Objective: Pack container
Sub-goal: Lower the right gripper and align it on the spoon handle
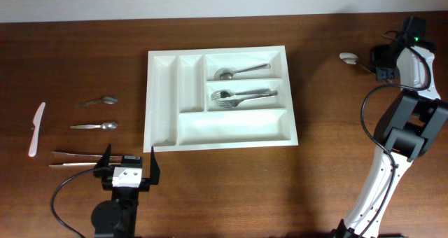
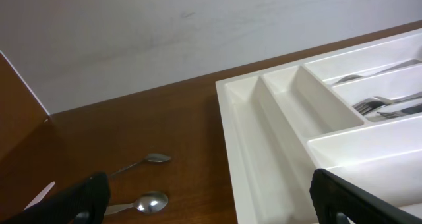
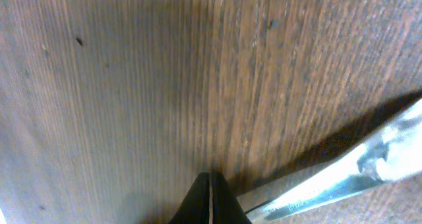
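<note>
Brown tabletop (image 2: 165, 125), container (image 2: 264, 141) edge cut off

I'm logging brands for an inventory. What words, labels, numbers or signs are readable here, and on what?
None can be read.
The container is plain white; any stamps on the forks are too small to tell.
The right arm shows only a green light.
</note>
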